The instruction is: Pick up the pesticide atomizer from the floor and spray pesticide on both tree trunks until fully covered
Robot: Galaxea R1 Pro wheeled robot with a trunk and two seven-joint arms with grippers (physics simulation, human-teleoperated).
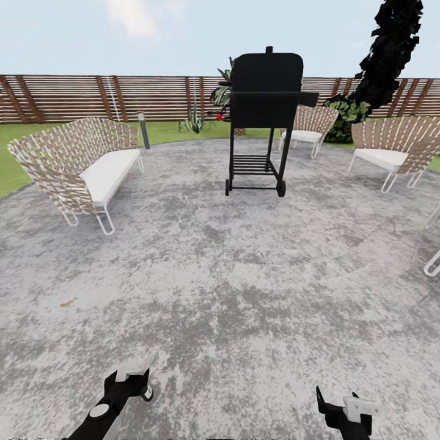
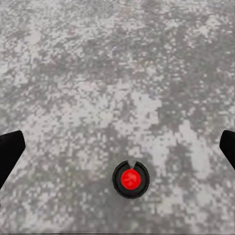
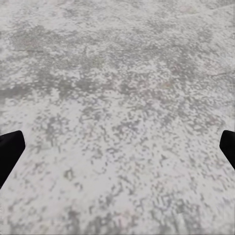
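**Both arms low over grey paving**

Head view: left gripper (image 1: 131, 373) and right gripper (image 1: 342, 403) near; black grill (image 1: 264, 122) far, wicker sofa (image 1: 79, 168) left, fence (image 1: 91, 98) behind.

Left wrist: jaws wide, pesticide atomizer (image 2: 130, 179) on paving (image 2: 117, 73) between them.

Right wrist: jaws wide, empty.

Two glossy black robot arms, each ending in a black gripper, left gripper (image 1: 135, 380) and right gripper (image 1: 342, 406), both with a pale grey block at the wrist; the left arm carries a white round joint cap
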